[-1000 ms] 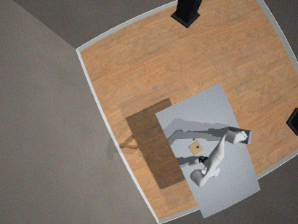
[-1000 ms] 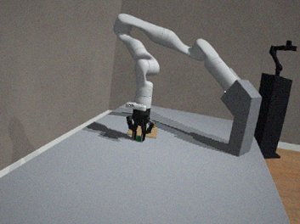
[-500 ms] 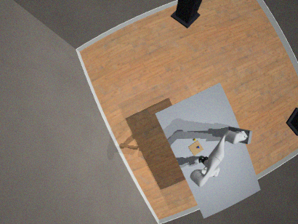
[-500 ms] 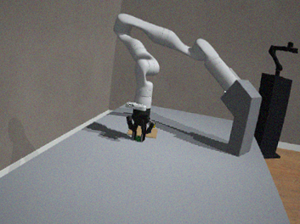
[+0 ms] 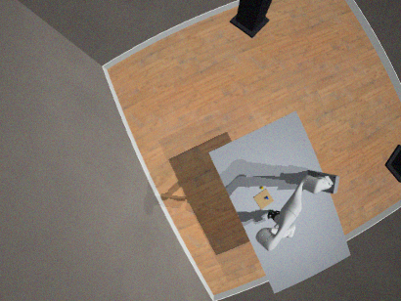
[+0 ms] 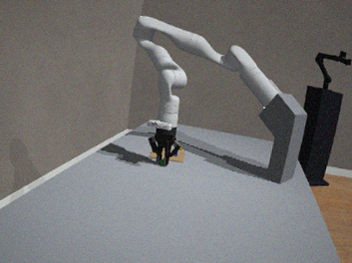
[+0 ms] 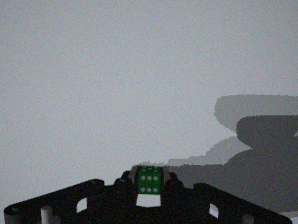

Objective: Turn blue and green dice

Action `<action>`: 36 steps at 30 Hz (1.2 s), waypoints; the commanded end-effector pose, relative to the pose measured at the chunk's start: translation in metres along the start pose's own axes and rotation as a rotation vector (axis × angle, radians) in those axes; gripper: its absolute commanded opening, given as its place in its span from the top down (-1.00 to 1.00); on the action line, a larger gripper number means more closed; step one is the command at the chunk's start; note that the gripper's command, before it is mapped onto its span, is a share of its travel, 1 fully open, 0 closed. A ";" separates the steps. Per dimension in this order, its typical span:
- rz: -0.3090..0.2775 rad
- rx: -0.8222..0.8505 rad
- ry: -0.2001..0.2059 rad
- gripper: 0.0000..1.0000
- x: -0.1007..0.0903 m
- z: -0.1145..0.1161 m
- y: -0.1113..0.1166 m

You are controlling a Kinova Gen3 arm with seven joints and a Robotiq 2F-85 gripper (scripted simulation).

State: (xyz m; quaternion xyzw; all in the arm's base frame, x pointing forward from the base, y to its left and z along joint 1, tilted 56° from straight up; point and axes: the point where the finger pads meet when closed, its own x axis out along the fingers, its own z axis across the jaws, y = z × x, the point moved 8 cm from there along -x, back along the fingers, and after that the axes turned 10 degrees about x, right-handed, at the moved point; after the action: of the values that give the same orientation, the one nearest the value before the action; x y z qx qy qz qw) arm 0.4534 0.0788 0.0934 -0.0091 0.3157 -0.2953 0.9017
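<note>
The green die (image 6: 161, 163) (image 7: 149, 184) is off the mat, low at the table top. A face with six pips shows towards the wrist camera. My gripper (image 5: 270, 214) (image 6: 162, 161) (image 7: 149, 176) points down and is shut on the green die, with a finger against each side. The tan mat (image 5: 259, 201) (image 6: 180, 159) lies flat beside the gripper. The blue die (image 5: 266, 197) (image 6: 176, 154) is on the mat; its top number is too small to read. The yellow die (image 5: 262, 188) (image 6: 180, 147) stands just off the mat's far edge; its number is unreadable.
The grey table (image 5: 298, 142) (image 6: 175, 218) carries the arm's grey base (image 6: 286, 141) at one edge. The arm (image 5: 293, 207) (image 6: 171, 102) reaches over the table near the mat. Dark shadows of arm and gripper fall beside the dice. A black pedestal (image 6: 319, 130) stands beyond the table.
</note>
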 end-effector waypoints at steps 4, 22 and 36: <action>0.001 0.000 0.000 0.69 0.000 0.000 0.000; 0.001 0.000 0.000 0.69 0.000 0.000 0.000; 0.001 0.000 0.000 0.69 -0.023 0.000 0.000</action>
State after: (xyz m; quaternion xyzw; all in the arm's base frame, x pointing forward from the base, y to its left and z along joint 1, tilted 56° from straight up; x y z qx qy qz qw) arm 0.4432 0.0822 0.0993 -0.0107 0.3172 -0.3018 0.8990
